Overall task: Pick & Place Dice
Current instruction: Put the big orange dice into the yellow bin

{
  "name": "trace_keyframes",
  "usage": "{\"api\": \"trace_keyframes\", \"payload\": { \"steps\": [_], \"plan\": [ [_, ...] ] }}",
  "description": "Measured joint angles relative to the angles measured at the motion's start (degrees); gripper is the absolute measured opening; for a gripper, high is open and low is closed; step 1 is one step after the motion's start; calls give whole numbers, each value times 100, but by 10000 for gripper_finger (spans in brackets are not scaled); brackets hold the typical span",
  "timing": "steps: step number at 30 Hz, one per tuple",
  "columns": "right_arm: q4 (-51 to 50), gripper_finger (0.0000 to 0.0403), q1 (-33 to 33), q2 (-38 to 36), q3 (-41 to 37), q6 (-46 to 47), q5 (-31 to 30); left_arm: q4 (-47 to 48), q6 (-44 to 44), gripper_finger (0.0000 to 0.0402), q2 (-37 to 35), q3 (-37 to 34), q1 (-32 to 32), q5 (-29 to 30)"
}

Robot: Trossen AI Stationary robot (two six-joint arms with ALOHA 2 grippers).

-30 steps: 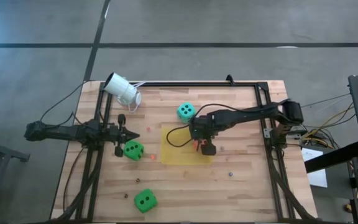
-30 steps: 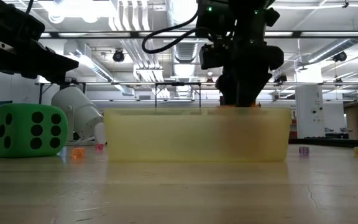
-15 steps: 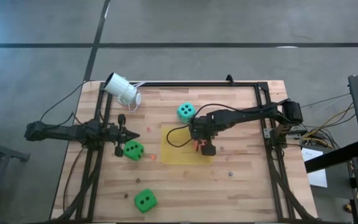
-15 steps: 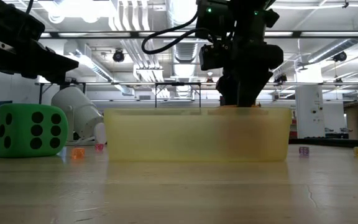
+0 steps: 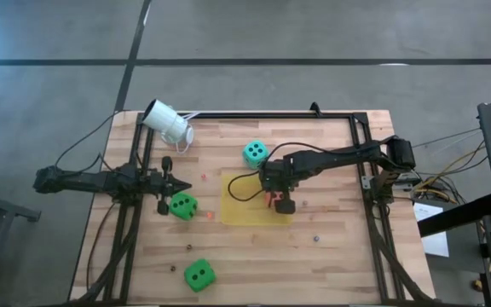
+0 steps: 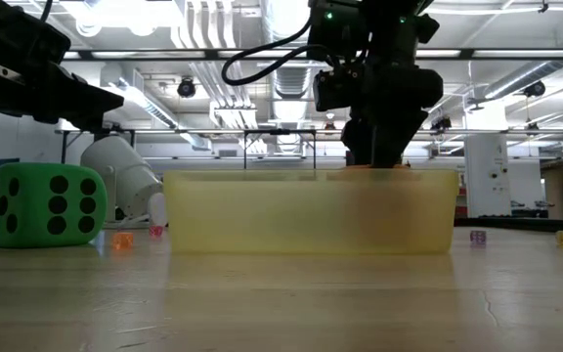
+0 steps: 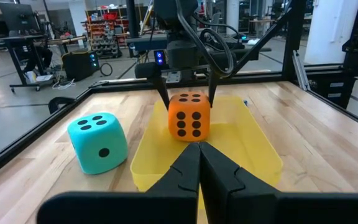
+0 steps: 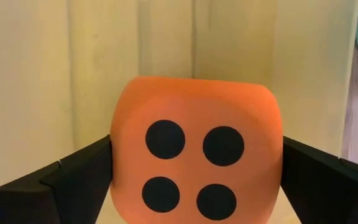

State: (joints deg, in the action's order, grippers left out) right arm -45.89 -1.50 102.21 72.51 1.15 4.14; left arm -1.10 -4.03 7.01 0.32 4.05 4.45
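The orange-red die (image 7: 189, 116) sits in the shallow yellow tray (image 5: 241, 209) at the table's middle, four pips up in the right wrist view (image 8: 196, 162). My right gripper (image 7: 186, 99) points down over it, open, one finger at each of two opposite sides. The teal die (image 5: 255, 153) rests on the wood just beyond the tray's far edge. One green die (image 5: 182, 205) lies left of the tray, close below my left gripper (image 5: 181, 185), which is shut and level. Another green die (image 5: 199, 274) lies near the front edge. My right gripper comes at the orange-red die from above, its fingers (image 8: 79, 171) close against the die's two opposite sides (image 8: 118, 155), near the top. Whether they touch the die I cannot tell. The die stands level with its underside on the tray floor.
A white cylinder-shaped camera (image 5: 167, 124) lies at the far left corner. A black frame (image 5: 356, 119) runs along the table's far and side edges. Tiny coloured cubes (image 6: 122, 240) are scattered on the wood. Bare wood lies right of and in front of the tray.
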Motion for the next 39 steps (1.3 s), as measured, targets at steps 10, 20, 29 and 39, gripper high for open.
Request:
{"api": "trace_keyframes", "payload": {
  "steps": [10,20,29,39],
  "plan": [
    [2,400,0,-208,13,42,-78,0,0,8,0,0,0,0],
    [-12,400,0,-210,-79,87,-33,0,2,8,0,0,0,2],
    [-72,400,39,-214,-63,-177,109,0,4,8,0,0,0,0],
    [-183,371,39,-214,-72,-146,17,0,13,8,0,0,0,0]
  ]
}}
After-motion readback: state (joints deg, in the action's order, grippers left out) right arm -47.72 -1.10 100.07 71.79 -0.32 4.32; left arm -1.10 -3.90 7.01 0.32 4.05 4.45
